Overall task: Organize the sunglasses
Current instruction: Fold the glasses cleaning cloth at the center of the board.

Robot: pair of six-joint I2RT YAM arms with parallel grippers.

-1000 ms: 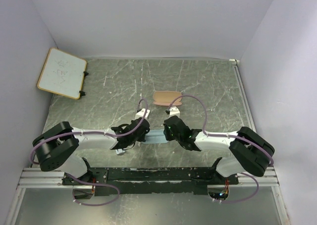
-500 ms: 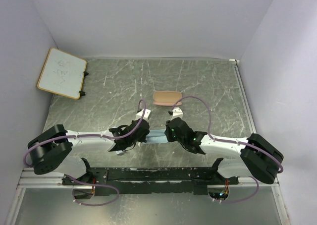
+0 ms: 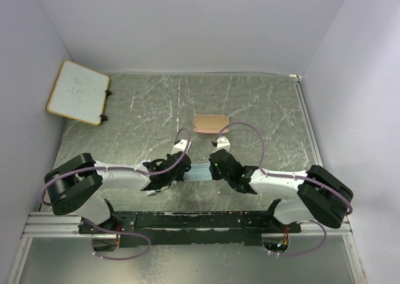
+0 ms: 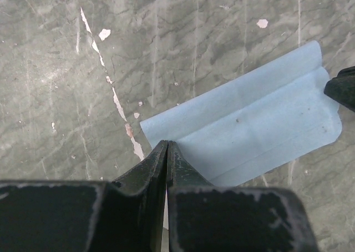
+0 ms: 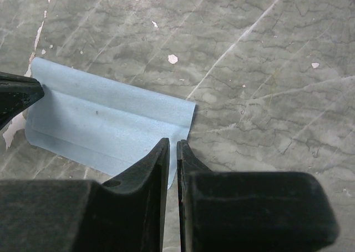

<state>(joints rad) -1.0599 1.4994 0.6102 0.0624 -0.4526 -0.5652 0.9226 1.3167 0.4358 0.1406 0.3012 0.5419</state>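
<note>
Two grippers pinch opposite ends of a blue cloth at the table's near middle

The left gripper (image 4: 167, 144) has its jaws together on the cloth's (image 3: 199, 171) near-left edge, and the right gripper (image 5: 172, 144) has its jaws nearly touching, clamped on the right corner. The cloth lies flat between them with a fold running along its length. Past it, the tan-pink case (image 3: 211, 122) sits just beyond the wrists; what it holds cannot be seen. The sunglasses cannot be made out in any view. The table (image 3: 262, 102) is walled on the left, back and right. There is bare marble on both sides of the case and behind it. A whiteboard (image 3: 77, 91) leans in the far-left corner, well apart from the arms.
</note>
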